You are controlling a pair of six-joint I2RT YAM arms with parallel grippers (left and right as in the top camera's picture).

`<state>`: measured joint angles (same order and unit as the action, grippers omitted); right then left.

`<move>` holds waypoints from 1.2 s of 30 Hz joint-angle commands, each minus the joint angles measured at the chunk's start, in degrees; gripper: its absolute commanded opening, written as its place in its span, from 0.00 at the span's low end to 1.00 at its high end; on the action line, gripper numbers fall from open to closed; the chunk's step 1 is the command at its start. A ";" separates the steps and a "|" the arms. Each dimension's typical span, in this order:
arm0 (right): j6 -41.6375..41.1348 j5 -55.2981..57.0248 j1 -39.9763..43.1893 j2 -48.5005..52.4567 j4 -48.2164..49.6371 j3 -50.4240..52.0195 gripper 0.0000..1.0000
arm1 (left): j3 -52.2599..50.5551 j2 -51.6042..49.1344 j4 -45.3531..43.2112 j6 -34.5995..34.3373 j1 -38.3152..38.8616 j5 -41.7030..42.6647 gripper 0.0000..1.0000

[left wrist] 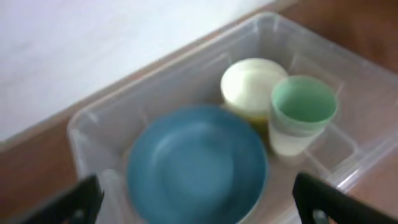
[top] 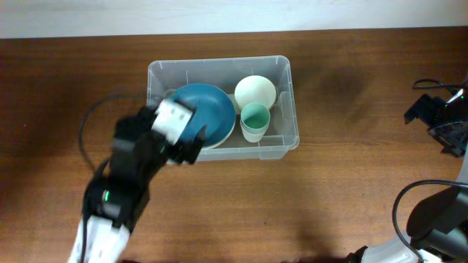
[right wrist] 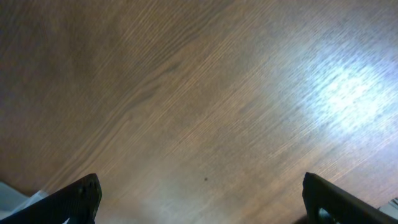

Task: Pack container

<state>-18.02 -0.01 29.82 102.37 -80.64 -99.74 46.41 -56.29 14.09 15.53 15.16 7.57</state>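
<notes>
The container [top: 291, 102], a large clear plastic bin, stands in the middle of the wooden table. Inside it lie a blue bowl [top: 213, 109] on the left, a cream bowl [top: 255, 90] at the back right and a pale green cup [top: 254, 121] in front of that. My left gripper [top: 189, 143] hovers open over the bin's front left edge, above the blue bowl's near side. The left wrist view shows the container [left wrist: 168, 70], blue bowl [left wrist: 196, 165], cream bowl [left wrist: 252, 84] and cup [left wrist: 303, 112], with the left gripper [left wrist: 199, 205] empty. My right gripper [right wrist: 202, 202] is open over bare table.
The right arm [top: 439, 117] sits at the table's far right edge, well away from the bin. A black cable [top: 91, 120] loops left of the left arm. A pale wall strip runs along the table's back edge.
</notes>
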 commanded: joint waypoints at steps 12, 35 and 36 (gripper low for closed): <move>-0.48 0.22 0.20 -0.59 0.15 0.11 0.99 | -30.97 43.69 -16.65 0.85 -9.66 5.97 1.00; -0.48 0.22 0.20 -0.59 0.13 0.11 0.99 | -45.94 56.02 -16.72 0.85 -16.83 5.03 0.99; -0.48 0.22 0.20 -0.59 0.13 0.11 0.99 | -45.94 56.02 -13.90 0.85 -16.83 4.85 1.00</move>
<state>-18.04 -0.05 29.82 102.37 -80.51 -99.72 0.73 -0.80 -3.57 15.59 -1.32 13.06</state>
